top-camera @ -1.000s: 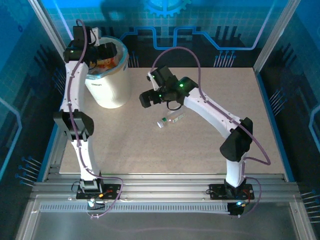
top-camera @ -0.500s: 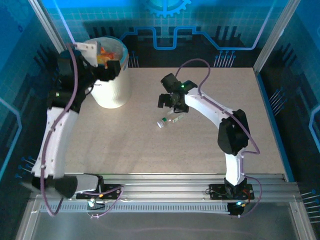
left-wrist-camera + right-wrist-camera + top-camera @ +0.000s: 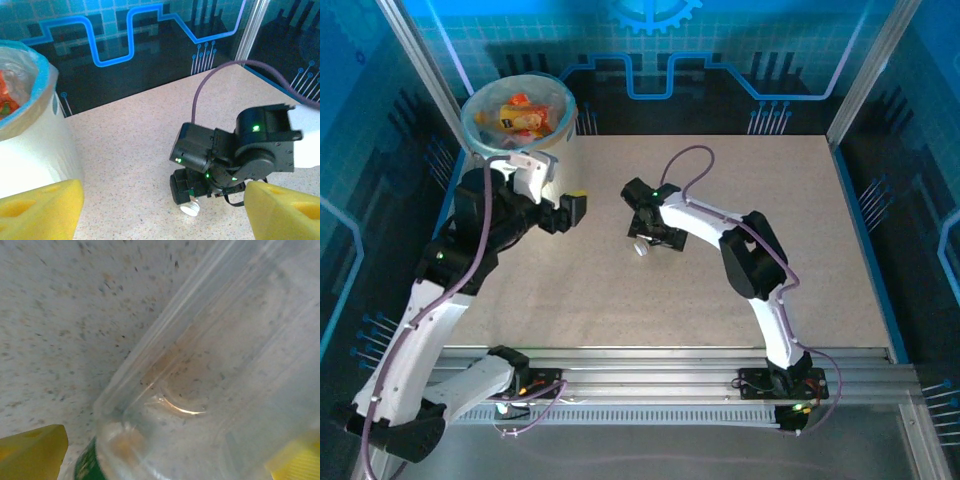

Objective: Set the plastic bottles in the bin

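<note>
Right end effector (image 3: 653, 238) first: it is low over the surface (image 3: 770, 200), released and spread wide, with one clear bottle (image 3: 641, 248) lying on its side under it. My right wrist camera shows the bottle (image 3: 215, 365) running slantwise between my two yellow fingers (image 3: 30, 450), one on each side of it and neither pressing on it. Nothing is gripped yet.

My left end effector (image 3: 575, 208) is released too and carries nothing. It hangs beside the bin (image 3: 568, 108), on the side toward the bottle. From its wrist camera I look between its yellow fingers (image 3: 40, 210), set wide apart, at the right end effector (image 3: 200, 160) crouched over the bottle, whose pale cap (image 3: 190, 209) pokes out near the surface. The white wall of the bin (image 3: 35, 150) stands close on the left.

The bin is at the far left of the surface, well apart from this bottle. Crinkled orange and yellow packets already lie inside it.

I judge the bottle to be light, thin-walled and springy. It should give under the fingers, and its smooth round side may roll or squirt out if I close off-centre. I would take it across the body, square to its length, a little away from the dark green band (image 3: 85, 467) I see at the lower edge, where the wall looks widest. A moderate squeeze should hold it; a hard one would only crumple it.
</note>
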Controlling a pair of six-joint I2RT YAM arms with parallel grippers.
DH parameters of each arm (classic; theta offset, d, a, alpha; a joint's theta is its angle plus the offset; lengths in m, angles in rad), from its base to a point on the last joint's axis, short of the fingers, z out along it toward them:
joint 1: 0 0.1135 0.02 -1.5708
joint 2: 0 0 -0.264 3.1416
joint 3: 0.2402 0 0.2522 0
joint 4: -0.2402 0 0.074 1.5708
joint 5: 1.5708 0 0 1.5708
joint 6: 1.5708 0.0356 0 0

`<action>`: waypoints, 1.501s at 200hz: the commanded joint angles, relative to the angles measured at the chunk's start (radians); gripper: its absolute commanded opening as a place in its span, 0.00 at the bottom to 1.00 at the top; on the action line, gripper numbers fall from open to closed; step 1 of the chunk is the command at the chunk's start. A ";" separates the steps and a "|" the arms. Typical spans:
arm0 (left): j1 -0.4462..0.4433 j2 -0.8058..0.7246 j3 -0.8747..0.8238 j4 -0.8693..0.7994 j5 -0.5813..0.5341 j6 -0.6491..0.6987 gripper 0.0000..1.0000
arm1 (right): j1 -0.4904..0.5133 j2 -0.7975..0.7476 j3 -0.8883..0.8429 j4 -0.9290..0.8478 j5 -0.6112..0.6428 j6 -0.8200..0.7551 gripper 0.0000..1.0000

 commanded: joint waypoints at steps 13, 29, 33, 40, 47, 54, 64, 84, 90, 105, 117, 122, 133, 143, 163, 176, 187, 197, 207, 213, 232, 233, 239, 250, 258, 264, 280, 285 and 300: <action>-0.007 -0.042 -0.020 -0.022 -0.066 0.033 0.85 | 0.004 0.001 -0.022 0.001 0.049 0.056 0.86; -0.008 -0.043 -0.022 -0.014 -0.067 0.031 0.86 | 0.006 -0.043 -0.068 0.032 0.056 0.033 0.71; -0.008 -0.042 -0.023 -0.009 -0.067 0.028 0.86 | 0.004 -0.054 -0.078 0.035 0.057 0.026 0.68; -0.008 -0.038 -0.023 0.000 -0.068 0.020 0.86 | 0.006 -0.076 -0.093 0.040 0.061 0.010 0.64; -0.007 -0.031 -0.021 0.009 -0.069 0.010 0.88 | 0.007 -0.097 -0.111 0.045 0.066 -0.010 0.61; -0.007 -0.022 -0.016 0.019 -0.069 -0.003 0.89 | 0.006 -0.126 -0.128 0.050 0.067 -0.032 0.58; -0.008 -0.001 -0.006 0.030 -0.073 -0.029 0.90 | 0.009 -0.171 -0.163 0.076 0.064 -0.077 0.55; -0.006 0.073 0.051 0.015 -0.060 -0.092 0.92 | 0.027 -0.271 -0.229 0.135 0.054 -0.187 0.54; -0.007 0.105 0.075 -0.001 -0.054 -0.110 0.92 | 0.037 -0.306 -0.247 0.161 0.045 -0.228 0.54; -0.007 0.187 0.150 -0.054 -0.033 -0.156 0.92 | 0.061 -0.399 -0.299 0.228 0.020 -0.325 0.51; -0.004 0.251 0.207 -0.105 0.012 -0.197 0.93 | 0.080 -0.479 -0.342 0.298 -0.021 -0.399 0.48; -0.002 0.273 0.231 -0.121 0.045 -0.213 0.93 | 0.088 -0.513 -0.360 0.329 -0.047 -0.427 0.47; 0.001 0.307 0.262 -0.134 0.138 -0.251 0.94 | 0.103 -0.581 -0.393 0.395 -0.110 -0.484 0.46; 0.004 0.319 0.264 -0.116 0.197 -0.296 0.95 | 0.119 -0.629 -0.408 0.437 -0.150 -0.522 0.47; 0.007 0.322 0.251 -0.076 0.234 -0.371 0.94 | 0.167 -0.694 -0.400 0.485 -0.187 -0.609 0.47; 0.012 0.325 0.257 -0.079 0.260 -0.399 0.94 | 0.203 -0.713 -0.369 0.491 -0.191 -0.652 0.47; 0.018 0.326 0.259 -0.086 0.284 -0.420 0.95 | 0.227 -0.722 -0.338 0.493 -0.185 -0.673 0.47; 0.026 0.321 0.259 -0.093 0.280 -0.429 0.95 | 0.252 -0.729 -0.316 0.507 -0.173 -0.690 0.47; 0.044 0.312 0.257 -0.097 0.275 -0.443 0.95 | 0.281 -0.735 -0.306 0.531 -0.152 -0.713 0.47; 0.059 0.307 0.254 -0.097 0.284 -0.459 0.95 | 0.299 -0.736 -0.297 0.544 -0.136 -0.726 0.47; 0.111 0.285 0.238 -0.087 0.359 -0.526 0.94 | 0.346 -0.735 -0.276 0.574 -0.095 -0.757 0.47; 0.113 0.284 0.237 -0.085 0.365 -0.530 0.94 | 0.348 -0.735 -0.275 0.574 -0.094 -0.757 0.47; 0.120 0.272 0.223 -0.069 0.392 -0.545 0.94 | 0.357 -0.732 -0.269 0.581 -0.084 -0.760 0.47; 0.123 0.248 0.204 -0.045 0.429 -0.555 0.91 | 0.370 -0.727 -0.263 0.591 -0.078 -0.765 0.47; 0.122 0.232 0.191 -0.034 0.444 -0.562 0.87 | 0.376 -0.726 -0.262 0.600 -0.072 -0.765 0.47; 0.124 0.218 0.187 -0.030 0.446 -0.564 0.83 | 0.380 -0.723 -0.262 0.608 -0.064 -0.762 0.48; 0.130 0.189 0.183 -0.028 0.451 -0.558 0.71 | 0.383 -0.718 -0.250 0.607 -0.039 -0.756 0.49; 0.132 0.181 0.184 -0.028 0.443 -0.558 0.66 | 0.384 -0.716 -0.245 0.601 -0.025 -0.754 0.49; 0.139 0.163 0.187 -0.026 0.430 -0.560 0.57 | 0.384 -0.713 -0.224 0.589 0.001 -0.753 0.51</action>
